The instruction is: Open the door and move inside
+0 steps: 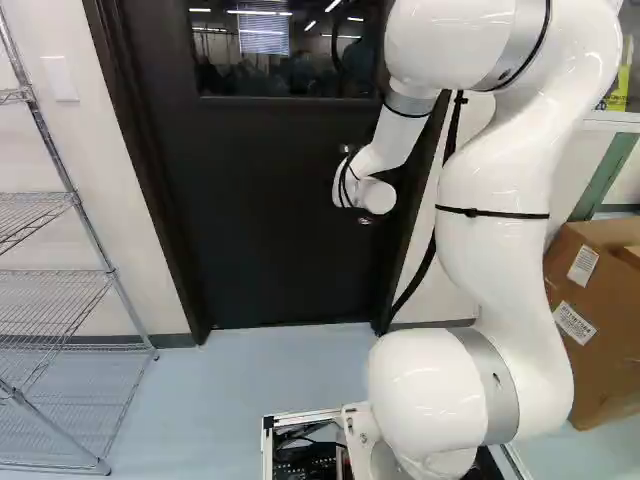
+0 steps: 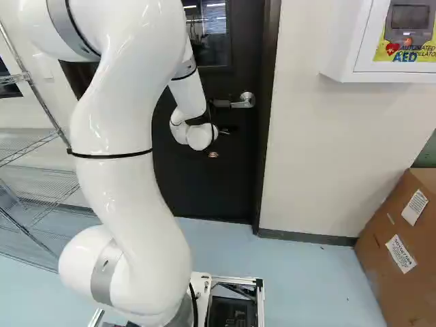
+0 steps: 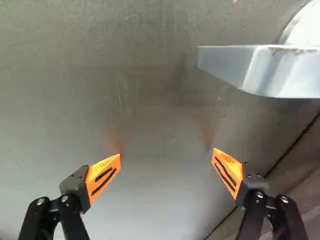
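The dark door (image 1: 270, 200) stands closed in its frame ahead of the arm. Its silver lever handle (image 2: 238, 102) shows at the door's right side in the right base view, above my gripper (image 2: 223, 131), which is mostly hidden by the white wrist. Seen from the wrist, my gripper (image 3: 166, 152) faces the door's flat surface (image 3: 155, 100), its orange-padded fingers spread wide with nothing between them. The lever (image 3: 265, 70) lies beyond and to one side of the finger that is nearer the door's edge, apart from both fingers.
A wire shelf (image 1: 60, 270) stands left of the door. Right of it are the wall (image 2: 313, 157), a white AED cabinet (image 2: 347, 48) and a cardboard box (image 2: 402, 252). The dark door frame (image 2: 267, 122) borders the door's handle side. Pale blue floor (image 1: 250, 370) lies before it.
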